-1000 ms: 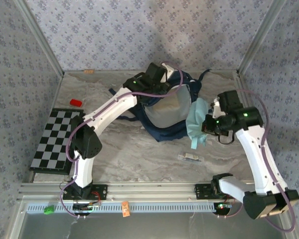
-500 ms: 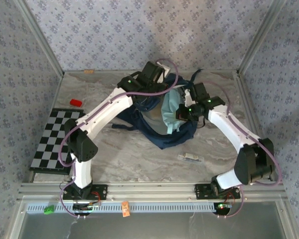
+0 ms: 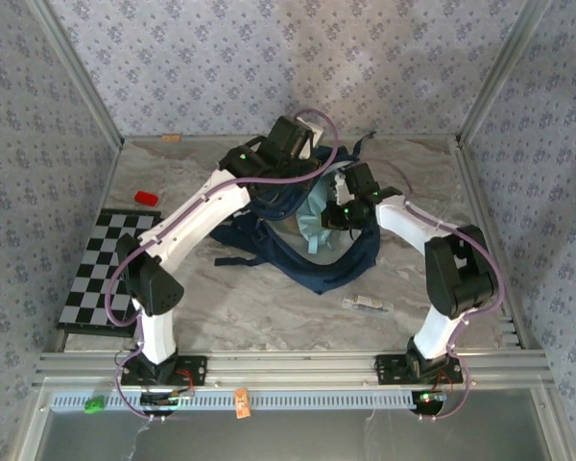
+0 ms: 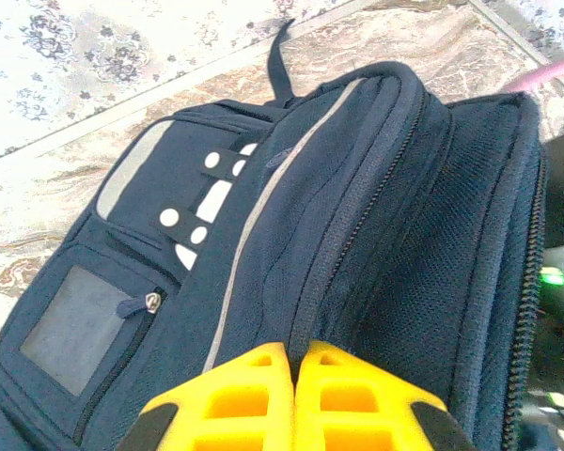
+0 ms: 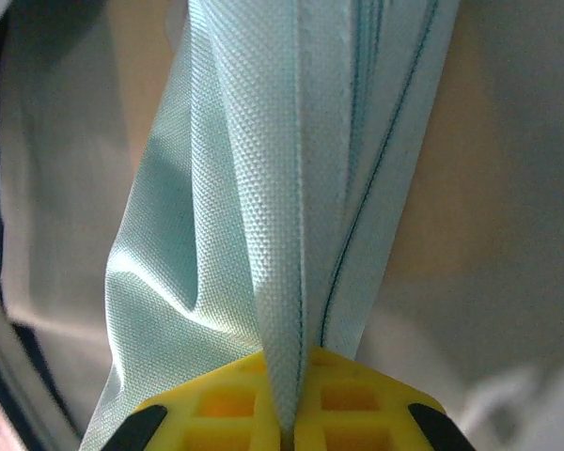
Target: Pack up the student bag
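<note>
The student bag [image 3: 334,271] sits at the far middle of the table [image 3: 221,307], mouth gaping, right beneath both your pincers. Your left gripper [image 4: 294,357] has its yellow fingers pressed together on the bag's navy fabric beside a zip. Your right gripper [image 5: 287,376] is clamped on a pale teal cloth [image 5: 291,216] that hangs inside the bag's open mouth. A small clear packet [image 3: 367,303] lies just in front of the bag

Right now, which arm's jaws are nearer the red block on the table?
Left. The left jaws grip the backpack's top, to the right of the red block. The right jaws hold the blue cloth in the bag's opening, further right still.
</note>
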